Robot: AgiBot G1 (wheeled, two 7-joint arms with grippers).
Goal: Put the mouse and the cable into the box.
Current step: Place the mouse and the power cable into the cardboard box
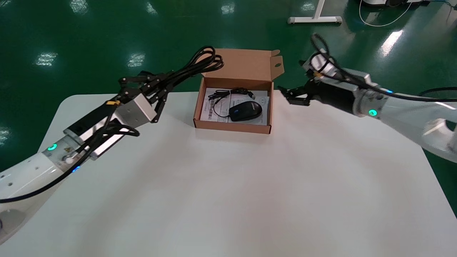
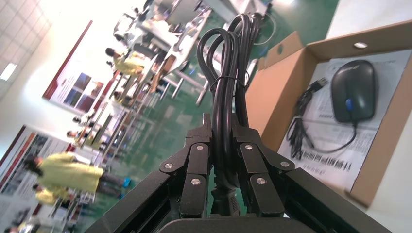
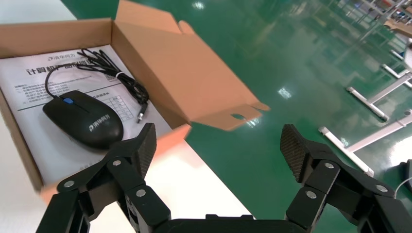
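Status: mouse (image 1: 245,111) is in box (image 1: 232,127), on a printed leaflet (image 1: 211,111), w/ its own thin cord (image 1: 228,93) coiled toward the back wall. Box sits at far edge of bench (image 1: 228,200), roughly mid-width, lid (image 1: 246,66) standing up at the back.

Other item: cable (image 1: 200,66), a tied black bundle. It's in the air, pinched by left jaws near one end, and the loop end sticks out toward the lid's left side. Carrying it, left arm (image 1: 89,134) is over the bench's far-left area. Bundle is just left of the box, not over the opening yet. Wrist view agrees: jaws pressed onto the bundle from both sides.

Over by the box's right wall, right arm (image 1: 371,103) hovers near the bench's far edge. Right jaws spread wide, holding nothing.

Step in hand, imo: cable transfer to box. Next move needs: shift bundle right over the opening, go low, lay it flat, release.

In the way:
- Upright lid is close to the loop end, so it could snag.
- Mouse + cord fill much of the box floor; freest spot looks like the left part over the leaflet.
- Bundle looks long vs the box, so it may overhang a wall.

Right arm looks clear of that path. Off bench: green floor (image 1: 107,28), white stand foot (image 1: 314,19), no concern.
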